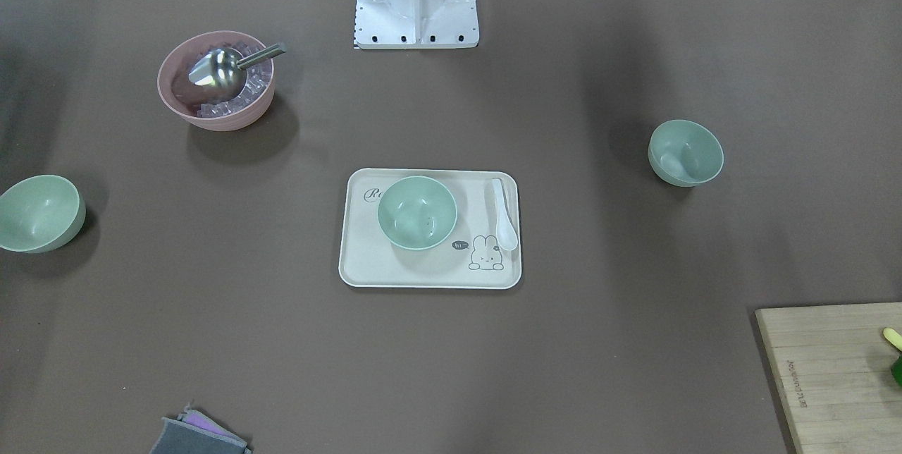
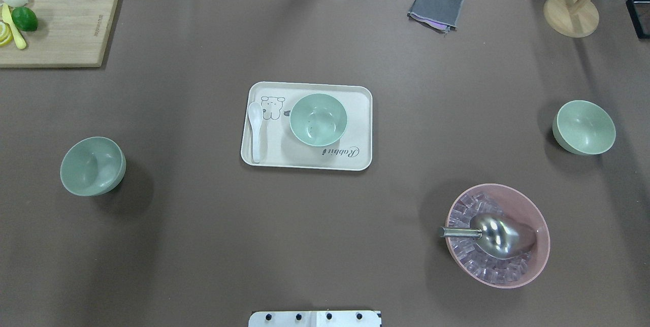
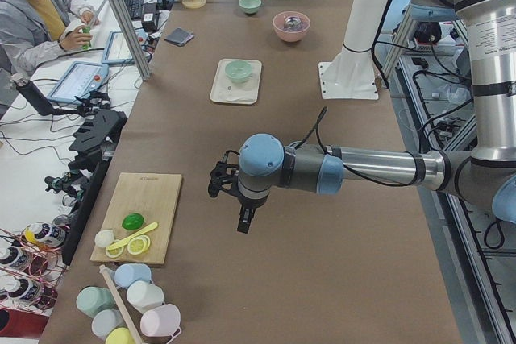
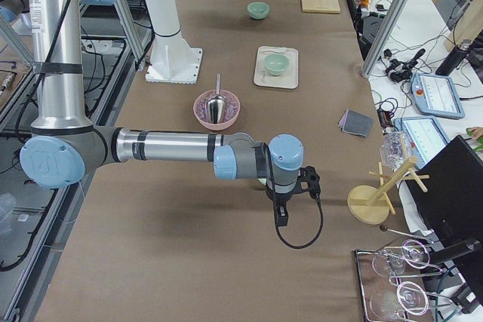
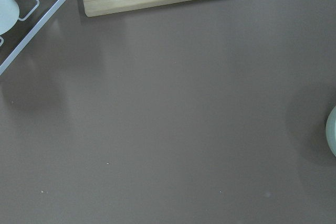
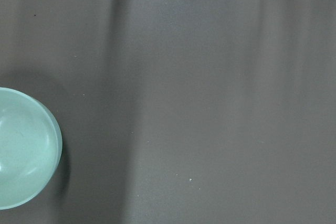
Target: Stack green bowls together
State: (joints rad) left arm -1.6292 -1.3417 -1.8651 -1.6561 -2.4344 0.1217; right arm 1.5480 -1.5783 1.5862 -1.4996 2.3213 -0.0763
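Grey left arm (image 3: 371,168), right arm (image 4: 166,145) stretch level; left claw (image 3: 243,223), right claw (image 4: 281,218) open or shut unclear.

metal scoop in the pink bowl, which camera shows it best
Overhead exterior: the metal scoop is largest there, handle and head both clear in the pink bowl. Front-facing shows it whole but smaller, the side views only tiny, the wrist views not at all.

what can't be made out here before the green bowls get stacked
left hand: shows only in the exterior left view, small and dark; open or shut unclear
right hand: same, exterior right view only
left green bowl: cut by the left wrist view's right edge
grey cloth: cut by the front-facing view's bottom edge
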